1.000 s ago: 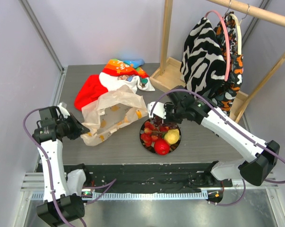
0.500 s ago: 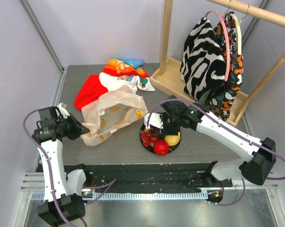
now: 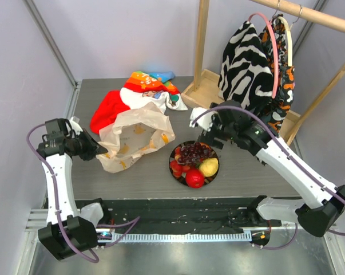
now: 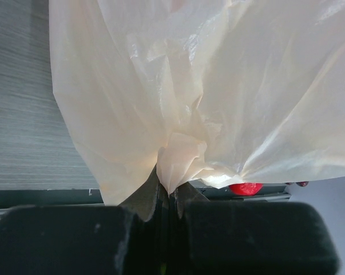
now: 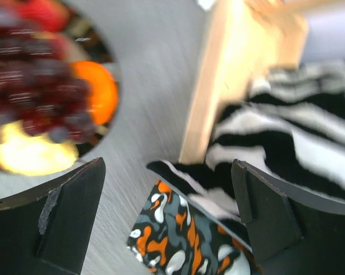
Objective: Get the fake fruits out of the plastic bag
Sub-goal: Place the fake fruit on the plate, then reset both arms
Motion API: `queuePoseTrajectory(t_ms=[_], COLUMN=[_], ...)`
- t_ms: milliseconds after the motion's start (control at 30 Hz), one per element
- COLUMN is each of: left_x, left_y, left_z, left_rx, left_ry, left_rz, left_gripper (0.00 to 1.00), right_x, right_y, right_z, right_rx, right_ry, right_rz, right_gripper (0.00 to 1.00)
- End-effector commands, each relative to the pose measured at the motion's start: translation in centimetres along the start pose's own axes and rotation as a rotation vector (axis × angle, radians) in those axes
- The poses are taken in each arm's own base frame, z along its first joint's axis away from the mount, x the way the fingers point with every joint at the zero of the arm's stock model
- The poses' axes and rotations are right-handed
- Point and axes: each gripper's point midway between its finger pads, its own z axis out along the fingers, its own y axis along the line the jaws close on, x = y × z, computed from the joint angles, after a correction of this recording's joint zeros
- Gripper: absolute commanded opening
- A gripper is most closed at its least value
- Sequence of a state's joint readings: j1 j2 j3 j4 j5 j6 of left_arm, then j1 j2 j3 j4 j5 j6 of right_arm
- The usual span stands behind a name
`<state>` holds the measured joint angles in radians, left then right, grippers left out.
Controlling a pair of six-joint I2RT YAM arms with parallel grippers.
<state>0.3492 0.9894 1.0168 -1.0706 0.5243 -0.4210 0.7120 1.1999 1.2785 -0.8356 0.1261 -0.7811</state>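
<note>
- Worktop: grey, wood-grain surface, seen from above in the top view.
- Plastic bag: crumpled, cream-white and translucent; lies left of centre.
- Cloth: red with a multicoloured section; lies at the far side, touching the far edge of the plastic bag.
- Plate: dark and round; stands near the front edge, just right of the plastic bag; carries the fake fruits.
- Wooden rack base: stands at the far right corner.
</note>
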Motion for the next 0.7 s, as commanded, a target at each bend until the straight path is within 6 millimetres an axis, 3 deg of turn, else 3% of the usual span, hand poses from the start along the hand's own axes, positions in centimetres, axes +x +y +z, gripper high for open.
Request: queuePoseTrajectory(t_ms=[0, 67, 233, 300, 400, 433, 500, 533, 667], left_x=[-2.5, -2.9, -2.6, -2.9, -3.9, -4.3, -4.7, -4.9, -5.8], left_y=[-1.5, -1.4, -1.1, -1.2, -2.0, -2.5, -2.8, -2.8, -3.3], left_z=[-0.4, -0.1, 0.3, 0.3, -0.2, -0.6, -1.1, -1.3, -2.8], left_rx=[0.04, 0.033, 0.03, 0.034, 0.058, 0.073, 0.074, 0.068, 0.048], left_ry=[-0.057, -0.048, -0.027, -0.033, -0.05, -0.06, -0.07, -0.079, -0.13], left_rz=[0.019, 0.015, -0.023, -0.023, -0.004, 0.008, 0.027, 0.036, 0.086], left_gripper=[0.0, 0.0, 0.01, 0.1, 0.46, 0.63, 0.78, 0.91, 1.0], right_x=[1.8, 2.0, 1.5, 1.8, 2.7, 2.8, 2.8, 2.7, 3.0], right_y=[-4.9, -5.9, -6.4, -7.1, -7.2, -7.1, -7.0, -6.9, -7.5], right_z=[0.4, 0.7, 2.4, 2.7, 3.4, 3.4, 3.6, 3.8, 3.8], right_rx=[0.182, 0.187, 0.184, 0.223, 0.268, 0.271, 0.273, 0.269, 0.3], right_ry=[0.003, 0.007, 0.014, 0.035, 0.078, 0.074, 0.058, 0.054, 0.062], right_rz=[0.332, 0.415, 0.633, 0.689, 0.738, 0.752, 0.76, 0.759, 0.74], right_gripper=[1.0, 1.0, 0.99, 1.0, 1.0, 1.0, 1.0, 1.0, 1.0])
